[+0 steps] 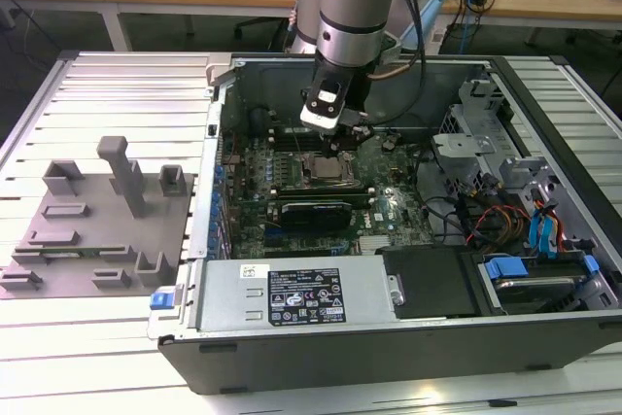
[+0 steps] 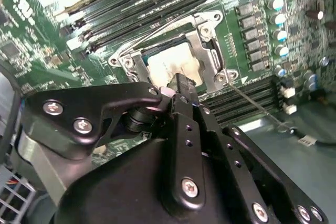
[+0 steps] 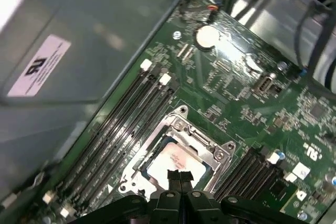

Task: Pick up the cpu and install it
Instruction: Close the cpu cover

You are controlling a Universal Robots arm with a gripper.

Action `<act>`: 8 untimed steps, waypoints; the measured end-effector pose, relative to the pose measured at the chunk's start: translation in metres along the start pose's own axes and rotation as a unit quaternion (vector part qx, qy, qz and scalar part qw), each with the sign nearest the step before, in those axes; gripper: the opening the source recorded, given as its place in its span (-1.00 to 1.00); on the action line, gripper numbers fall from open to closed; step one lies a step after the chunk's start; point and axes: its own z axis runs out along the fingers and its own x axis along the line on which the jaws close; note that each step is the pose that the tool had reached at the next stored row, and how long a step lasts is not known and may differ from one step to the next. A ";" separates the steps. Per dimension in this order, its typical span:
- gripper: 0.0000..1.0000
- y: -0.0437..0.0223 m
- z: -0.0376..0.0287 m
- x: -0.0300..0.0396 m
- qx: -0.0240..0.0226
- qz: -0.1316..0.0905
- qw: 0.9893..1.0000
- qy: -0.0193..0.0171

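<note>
Hovering inside the open computer case [image 1: 389, 357], the gripper [image 3: 179, 176] has its fingers pressed together with nothing between them, tips at one edge of the cpu [image 2: 176, 64]; contact cannot be told. Cpu lies flat within the metal socket frame [image 2: 208, 39] on the green motherboard [image 3: 236, 85], between memory slots [image 3: 137, 103].

Shiny metal, dull plastic, green board

The cpu [image 3: 176, 160] has a smooth silvery metal top, and the frame [image 3: 220, 153] around it is shiny bare metal on a glossy green board [image 3: 236, 93]. The gripper [image 3: 179, 174] looks dull black with bright metal screws [image 2: 190, 186]. In the exterior view the arm [image 1: 360, 7] is smooth silver metal, and the tray [image 1: 97, 240], at nine o'clock from the case [image 1: 389, 362], is matt gray plastic on a ribbed metal table [image 1: 97, 357].
</note>
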 end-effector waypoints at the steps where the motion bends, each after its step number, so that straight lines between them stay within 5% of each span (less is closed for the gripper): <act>1: -0.79 0.0000 0.0001 0.0000 0.001 -0.016 1.000 0.000; 4: -0.79 0.0000 0.0001 0.0000 0.002 -0.048 0.999 0.000; 8: -0.79 0.0000 0.0002 0.0000 0.003 -0.094 0.996 0.000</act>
